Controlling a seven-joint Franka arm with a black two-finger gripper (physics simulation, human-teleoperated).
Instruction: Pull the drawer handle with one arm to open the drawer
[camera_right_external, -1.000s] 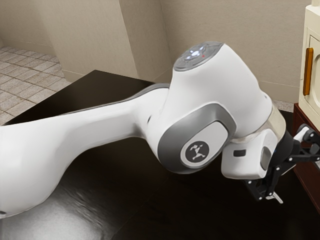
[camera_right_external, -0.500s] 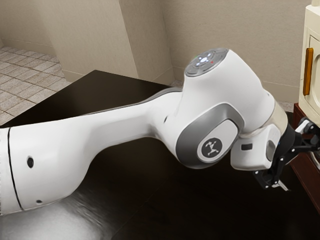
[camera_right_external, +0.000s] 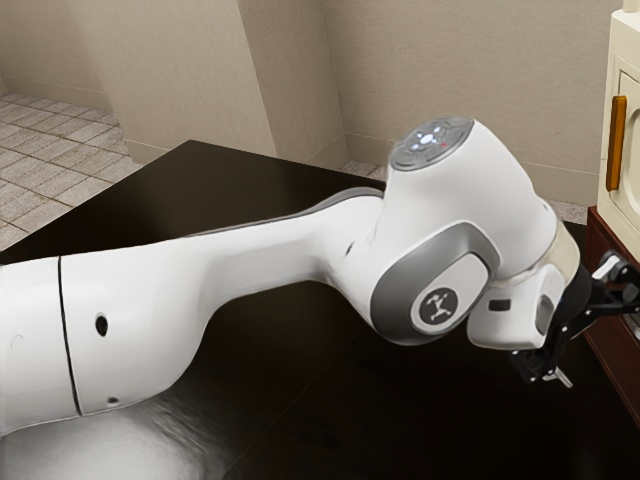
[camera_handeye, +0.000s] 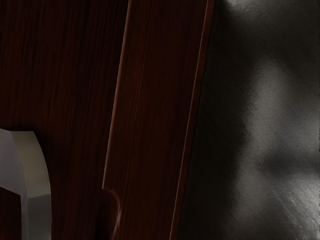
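You can't read a word anywhere: the one dark round badge (camera_right_external: 438, 310) on your white arm (camera_right_external: 290, 250) carries a pale angular mark, not lettering you can make out. One grey disc (camera_right_external: 432, 144) on top of the arm shows white lights and one small red dot.

Count one gripper (camera_right_external: 590, 320), at the exterior view's right edge, beside the reddish-brown wooden cabinet (camera_right_external: 617, 375). Its two fingers stand spread apart, clamped on nothing that you can see.

Your wrist view gives you one metal handle (camera_handeye: 38, 185), bent at a corner, against the dark wooden front (camera_handeye: 70, 75); you see only part of it. You can't tell whether a finger touches it, or whether the drawer is open at all.

Above the brown wood you have one cream cabinet (camera_right_external: 620, 225) with one upright orange handle (camera_right_external: 617, 143). One dark table (camera_right_external: 190, 185) lies under the arm, and pale floor tiles (camera_right_external: 45, 150) show beyond it.
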